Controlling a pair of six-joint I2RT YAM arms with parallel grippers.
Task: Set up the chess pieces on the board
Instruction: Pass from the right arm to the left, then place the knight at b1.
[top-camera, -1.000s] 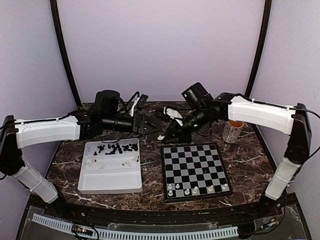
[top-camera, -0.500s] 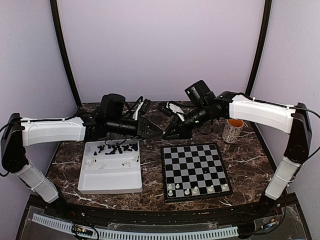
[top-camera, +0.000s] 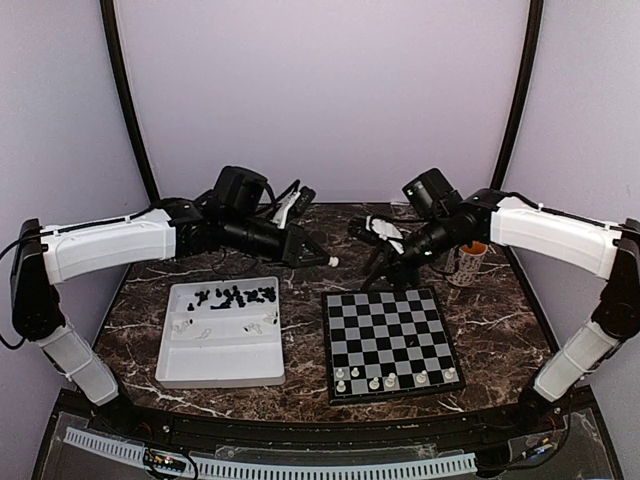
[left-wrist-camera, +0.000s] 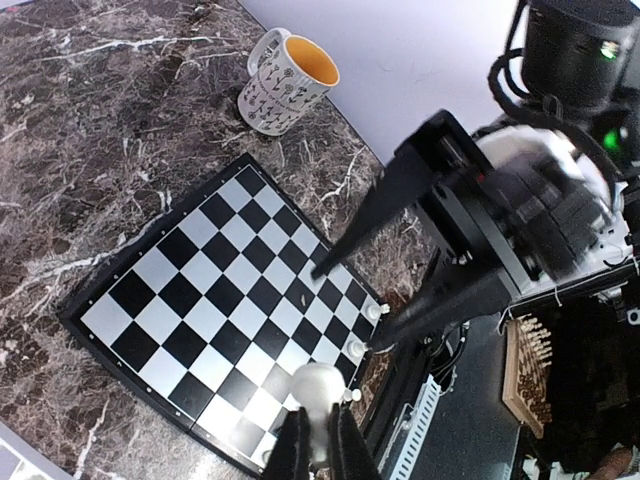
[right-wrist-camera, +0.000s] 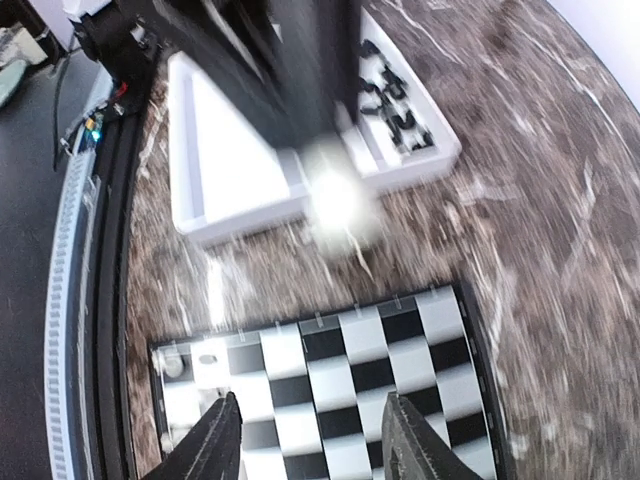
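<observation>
Left pincer (top-camera: 322, 258) is clamped tight on one white piece (top-camera: 333, 260) and holds it up in the air over the surface (top-camera: 140, 310), toward the back and roughly btwn the tray (top-camera: 220, 362) and the board (top-camera: 392, 322). On the left wrist cam the piece's rounded top pokes out past the two fingers (left-wrist-camera: 297, 450), w/ the checker squares below it in the bg.

Right pincer (top-camera: 385, 272) is spread apart w/ nothing in it. It hangs just over the board's far edge, tips angled down and toward the left one. The two are near each other but not touching afaict. Right wrist cam is pretty blurry, but both fingers (right-wrist-camera: 215, 445) are clearly apart and only board squares show btwn them.

Board lies flat on the right half of the surface. A handful of standing white pieces (top-camera: 390, 380) line its near edge; can't tell which kind, too small.

Tray sits just left of the board. Black pieces (top-camera: 238, 295) are bunched in its far compartment, w/ a few loose white pieces (top-camera: 262, 322) in the section just nearer. Patterned mug (top-camera: 465, 262), orange inside, is upright at the back right behind the right arm.
</observation>
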